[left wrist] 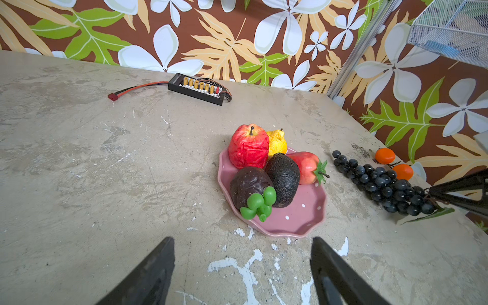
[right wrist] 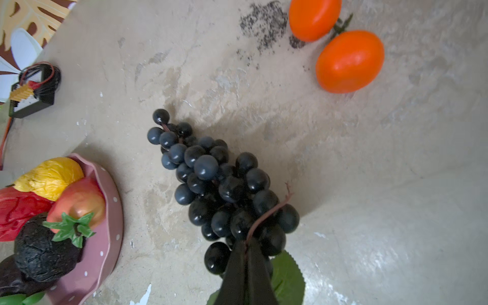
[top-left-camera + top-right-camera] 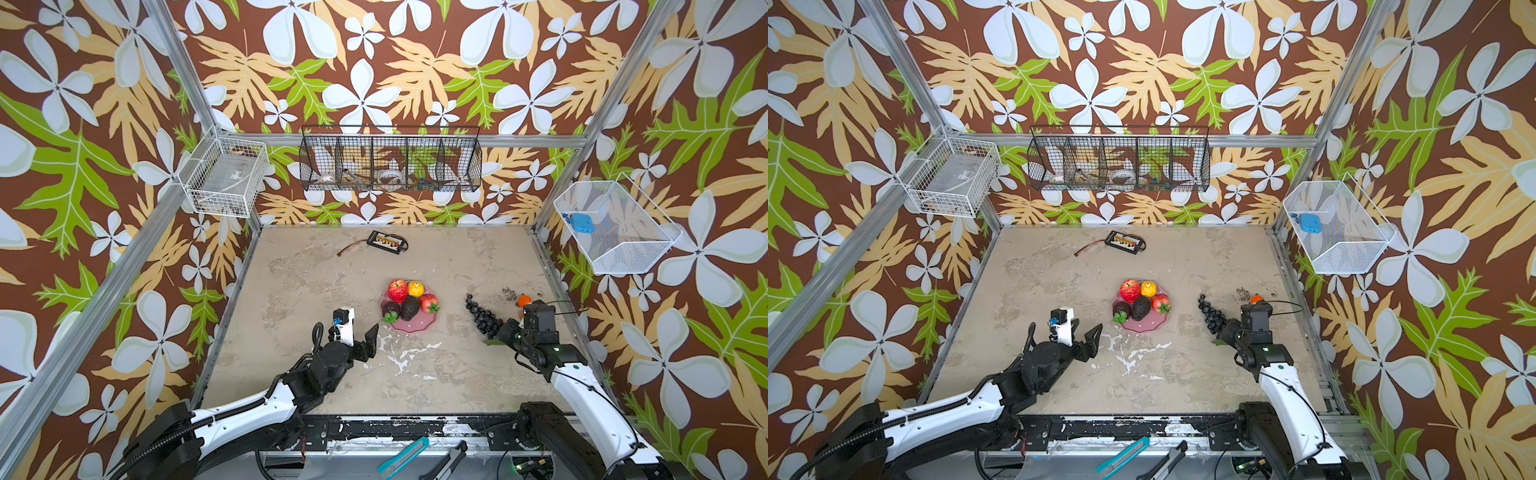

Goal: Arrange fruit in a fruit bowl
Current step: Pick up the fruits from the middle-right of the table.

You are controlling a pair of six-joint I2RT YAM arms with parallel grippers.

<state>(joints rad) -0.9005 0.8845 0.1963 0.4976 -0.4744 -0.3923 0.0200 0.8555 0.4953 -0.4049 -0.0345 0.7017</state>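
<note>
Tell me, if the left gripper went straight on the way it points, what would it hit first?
Probably the near rim of the pink dish, with the dark purple fruit just behind. How high the left gripper sits is unclear, so it might clear the rim.

Soft, even light all round me. The glossy black plastic grape bunch [image 2: 224,184] shows small glints and casts a faint shadow toward the two small orange fruits [image 2: 348,62]. My wrist views bow at their edges.

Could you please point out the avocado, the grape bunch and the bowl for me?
avocado [image 1: 284,179], left wrist view, middle of its dark skin.
grape bunch [image 2: 230,189], right wrist view, a grape mid-cluster.
bowl [image 1: 298,216], left wrist view, bare pink floor.
</note>
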